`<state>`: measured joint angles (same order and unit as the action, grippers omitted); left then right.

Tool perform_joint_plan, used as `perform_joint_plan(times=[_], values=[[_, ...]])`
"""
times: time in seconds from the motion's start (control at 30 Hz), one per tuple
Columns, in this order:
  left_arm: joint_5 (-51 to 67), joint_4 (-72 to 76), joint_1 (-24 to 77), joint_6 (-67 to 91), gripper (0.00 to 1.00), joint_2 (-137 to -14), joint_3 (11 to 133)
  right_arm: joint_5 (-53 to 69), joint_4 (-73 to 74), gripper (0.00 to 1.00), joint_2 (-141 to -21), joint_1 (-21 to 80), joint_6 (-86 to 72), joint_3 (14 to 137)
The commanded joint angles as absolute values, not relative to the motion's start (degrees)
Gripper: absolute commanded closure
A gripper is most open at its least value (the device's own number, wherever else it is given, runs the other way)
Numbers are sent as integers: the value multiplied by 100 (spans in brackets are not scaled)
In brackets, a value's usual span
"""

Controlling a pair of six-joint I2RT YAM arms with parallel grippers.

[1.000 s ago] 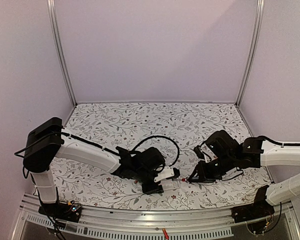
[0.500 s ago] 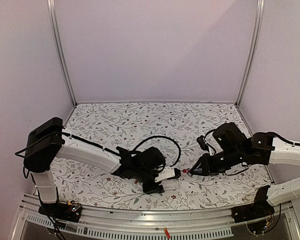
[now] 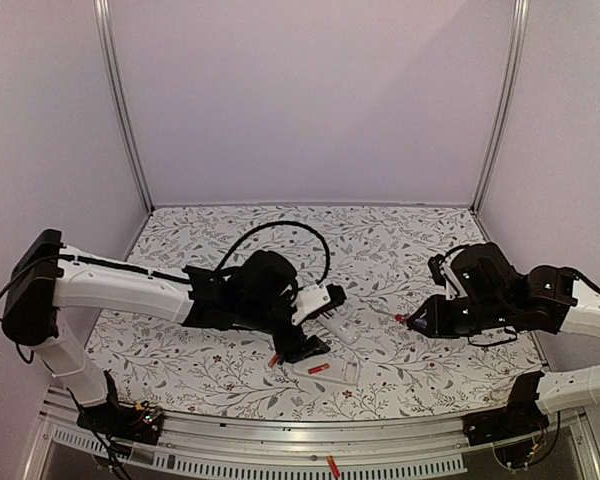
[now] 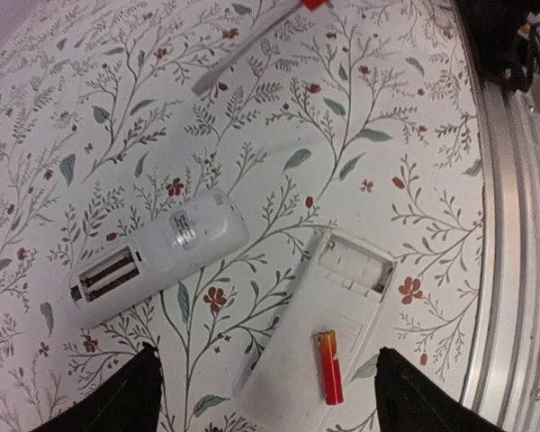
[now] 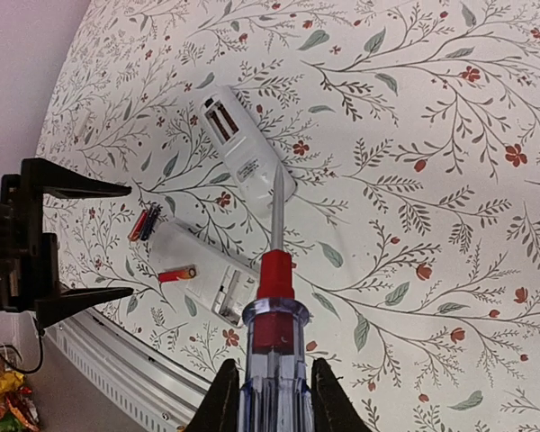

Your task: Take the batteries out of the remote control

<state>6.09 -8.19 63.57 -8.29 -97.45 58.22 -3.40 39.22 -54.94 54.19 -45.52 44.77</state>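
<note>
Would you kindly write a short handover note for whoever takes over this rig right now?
Left gripper: open, empty, above the table.
Right gripper: shut on the screwdriver.
Remote control: lying on the table, recess looks empty.
Batteries: one on the white plate, others on the table beside it.
Done: unloading, apparently. Left: confirm the recess is empty.

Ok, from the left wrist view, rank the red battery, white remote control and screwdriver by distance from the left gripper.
1. Small red cylindrical battery, on the flat white plastic plate, nearest the left gripper, toward its right jaw.
2. Slim white plastic remote control, farther out, left side.
3. Steel-shafted screwdriver, farthest, at the top edge.
</note>
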Motion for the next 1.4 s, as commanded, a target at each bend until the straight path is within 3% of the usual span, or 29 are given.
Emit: perform_joint_plan(times=[0.0,0.17,0.37,0.5,0.67,1.07,1.2,1.37], values=[[1169,174,6009,-123,18,-8938,5767,-1081,3460,100,-5168,5367,-4676,4127],[884,1289,5489,1210,16,-8235,5311,-1484,2543,100,-4924,5361,-4617,3634],[-768,1707,4711,2486,10,-7416,4379,-1862,1307,100,-4773,5366,-4685,2804],[-532,1732,3833,3339,8,-6877,3632,-1925,767,100,-4795,5362,-4751,2360],[-204,1013,3104,3269,7,-6602,3420,-1945,536,100,-4895,5364,-4813,2045],[-162,781,2875,3150,7,-6804,3424,-1837,261,96,-5591,5362,-5070,1898],[-77,836,2869,3135,8,-6924,3454,-1802,203,81,-5786,5361,-5143,1917],[-158,845,2868,3054,8,-6885,3431,-1778,90,46,-5903,5366,-5158,1972]])
